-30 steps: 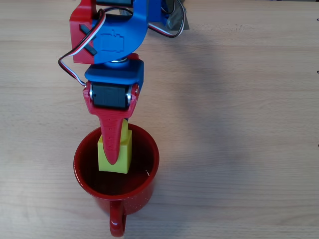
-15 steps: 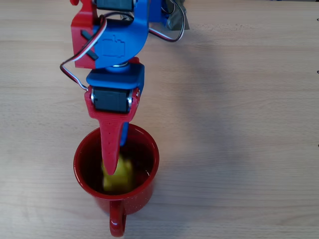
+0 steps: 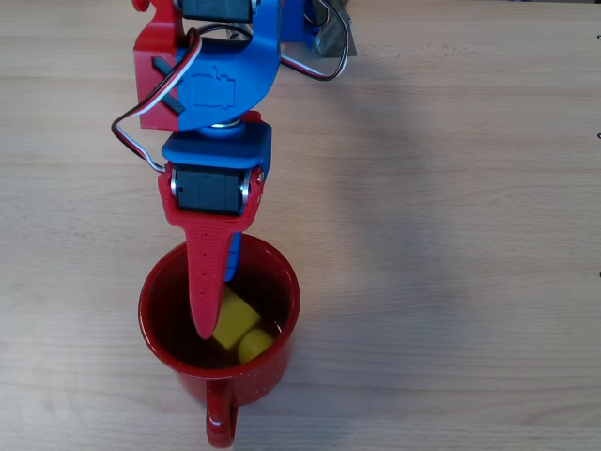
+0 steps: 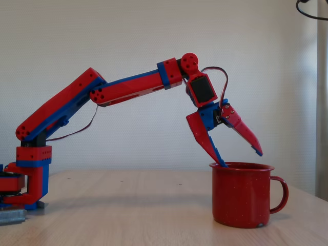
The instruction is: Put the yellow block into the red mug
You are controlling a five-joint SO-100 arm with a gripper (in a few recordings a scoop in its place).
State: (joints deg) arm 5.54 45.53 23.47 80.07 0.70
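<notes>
The red mug (image 3: 287, 329) stands near the front of the wooden table, handle toward the bottom edge of the overhead view. The yellow block (image 3: 237, 324) lies tipped on its side on the mug's floor, its stud pointing to the lower right. My gripper (image 3: 216, 301) hangs over the mug's mouth with nothing between its fingers. In the fixed view the gripper (image 4: 243, 159) is open, one finger dipping just inside the rim of the mug (image 4: 241, 197), the other raised above it. The mug wall hides the block there.
The arm's base (image 4: 28, 179) sits at the table's left end in the fixed view. A light wooden tabletop (image 3: 451, 235) spreads around the mug. A white wall stands behind.
The gripper opened and let go of the yellow block, which dropped from above the rim to the mug's bottom and tipped over. The arm barely moved.
</notes>
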